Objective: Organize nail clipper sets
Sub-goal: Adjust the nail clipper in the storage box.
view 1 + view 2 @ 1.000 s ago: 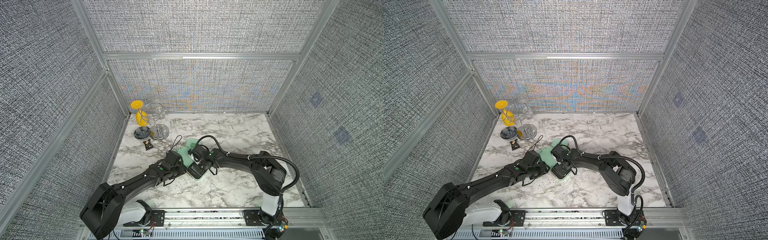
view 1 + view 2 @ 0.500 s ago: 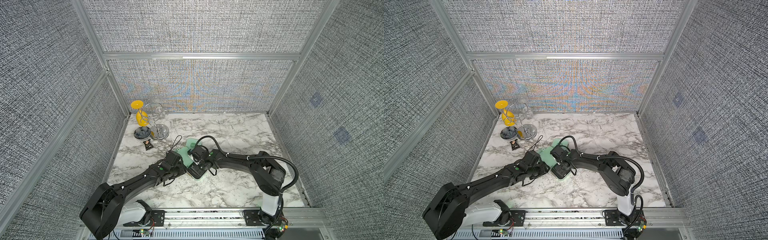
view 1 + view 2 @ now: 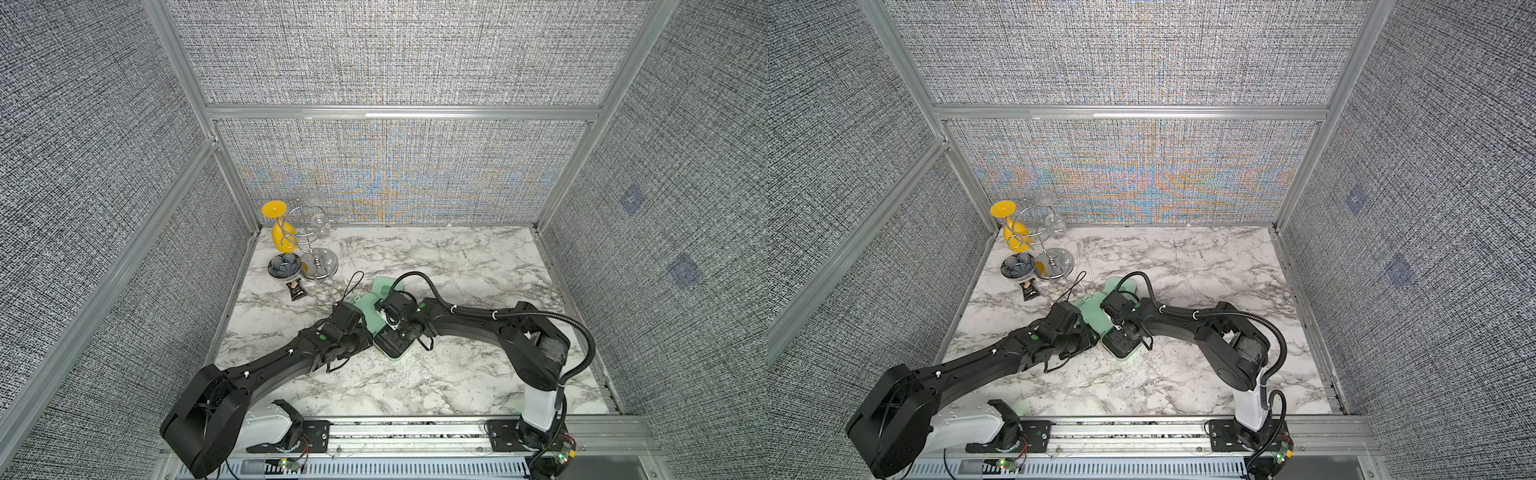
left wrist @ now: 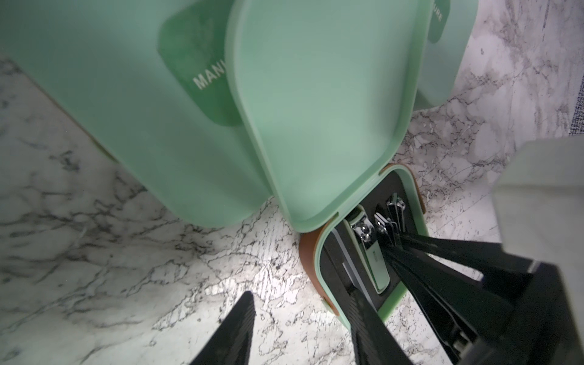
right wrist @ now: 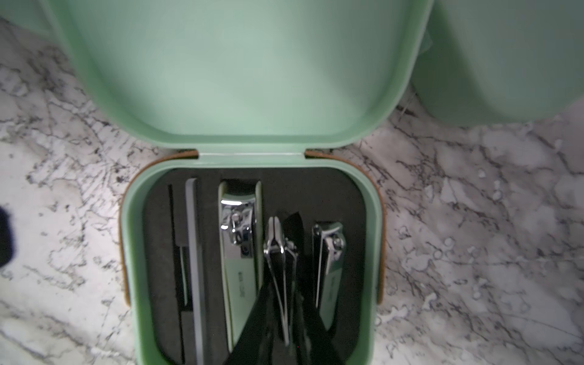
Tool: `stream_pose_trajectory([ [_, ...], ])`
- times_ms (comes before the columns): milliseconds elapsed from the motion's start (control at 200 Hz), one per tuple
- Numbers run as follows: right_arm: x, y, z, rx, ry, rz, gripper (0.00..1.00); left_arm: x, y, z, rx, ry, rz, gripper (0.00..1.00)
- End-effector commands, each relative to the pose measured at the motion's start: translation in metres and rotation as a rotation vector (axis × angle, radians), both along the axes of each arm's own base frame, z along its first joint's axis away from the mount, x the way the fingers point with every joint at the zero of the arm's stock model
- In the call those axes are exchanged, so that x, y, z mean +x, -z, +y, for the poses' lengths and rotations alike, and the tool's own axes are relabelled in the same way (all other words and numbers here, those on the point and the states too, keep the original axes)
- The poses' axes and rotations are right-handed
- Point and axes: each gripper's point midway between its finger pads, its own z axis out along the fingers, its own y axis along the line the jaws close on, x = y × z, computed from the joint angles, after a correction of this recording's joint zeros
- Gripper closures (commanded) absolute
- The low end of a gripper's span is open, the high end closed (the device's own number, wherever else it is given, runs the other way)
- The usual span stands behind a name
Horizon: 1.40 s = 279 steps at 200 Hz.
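Moved: next to nothing vs 1 s ago. Both arms keep the same pose over the cases, and the cases and side items sit in the same spots in both top views.
Right hand (image 5: 282, 252): down inside the open mint-green rounded-square plastic case (image 5: 132, 252). Its black fingers (image 5: 311, 322) sit either side of a slim silvery tool (image 5: 278, 240) standing on edge, w/ a narrow gap. Can't tell if they pinch it or only flank it.
Left hand (image 4: 300, 294): part open, holding nothing. One finger is over the white-grey marble table (image 3: 457, 270), the other over the case's inside, w/ the brown-banded side wall between them.
Cases: 3, grouped mid-table. 1 is open w/ its lid (image 5: 237, 79) tipped up. 2 are shut: a labelled case reading "MANI…" (image 4: 110, 110) just beside the lid, and a further shut case (image 4: 448, 63).
Tools in open case: 4 sure, side by side in the black foam insert (image 5: 284, 189): flat grey file (image 5: 193, 252), large green-and-chrome clipper (image 5: 240, 268), the slim silvery tool, small clipper (image 5: 328, 268). A thin piece by the file is unclear.
Around: far-left corner has a dark flower-shaped dish (image 3: 284, 266), small black packet (image 3: 297, 291), yellow stemmed glass (image 3: 282, 237) and chrome wire rack (image 3: 318, 266). A black cord loop (image 3: 353, 282) lies near the cases.
In the way: in both top views the wrists cover most of the open case. In the left wrist view the lid overlaps the labelled case.
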Motion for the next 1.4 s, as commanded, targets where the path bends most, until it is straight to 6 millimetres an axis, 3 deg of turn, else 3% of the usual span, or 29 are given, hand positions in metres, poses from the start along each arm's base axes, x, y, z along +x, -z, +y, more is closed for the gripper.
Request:
stream_pose_trajectory([
  [0, -0.003, -0.008, -0.002, -0.003, -0.014, 0.009, 0.82, 0.001, -0.002, -0.001, -0.003, 0.003, -0.007, 0.49],
  [155, -0.002, -0.009, -0.001, -0.004, -0.015, 0.006, 0.82, 0.001, -0.002, -0.002, -0.002, 0.005, -0.008, 0.49],
  [410, -0.001, 0.005, -0.004, -0.035, 0.0, 0.021, 0.82, 0.001, -0.002, -0.001, -0.002, 0.003, -0.009, 0.49],
  [1006, 0.01, 0.002, -0.006, -0.056, 0.037, -0.028, 0.79, 0.0, -0.002, 0.0, 0.002, 0.002, -0.007, 0.49],
  [1391, 0.012, 0.013, -0.006, -0.089, 0.044, -0.011, 0.79, -0.001, -0.002, 0.002, 0.005, -0.002, -0.009, 0.49],
])
